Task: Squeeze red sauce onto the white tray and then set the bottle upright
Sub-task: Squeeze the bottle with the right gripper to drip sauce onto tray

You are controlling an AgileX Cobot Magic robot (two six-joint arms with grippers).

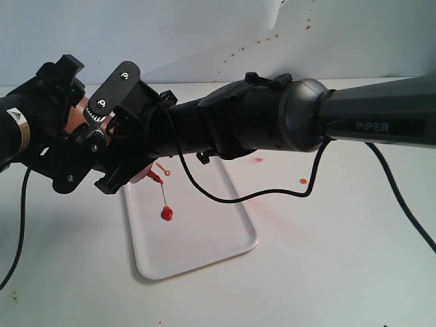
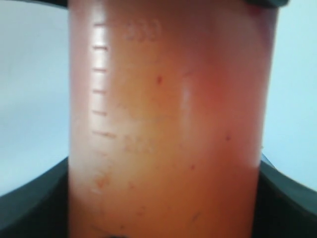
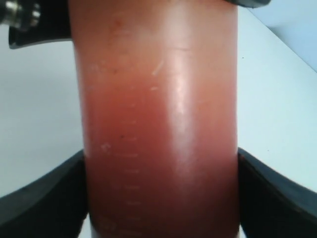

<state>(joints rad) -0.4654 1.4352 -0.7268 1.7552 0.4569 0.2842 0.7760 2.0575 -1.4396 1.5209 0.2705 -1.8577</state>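
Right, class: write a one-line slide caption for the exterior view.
Tilted nozzle-down over the white tray, the bottle trails a thin thread of red sauce into a small round blob.

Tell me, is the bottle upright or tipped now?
Tipped. The bottle points its nozzle down over the white tray; a thin thread runs to the red sauce.

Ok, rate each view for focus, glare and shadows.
Exterior view: white tray and red sauce sharp, light even, shadows faint. Left wrist view: the bottle fills the frame, blurred. Right wrist view: same bottle, soft, glare stripe down it.
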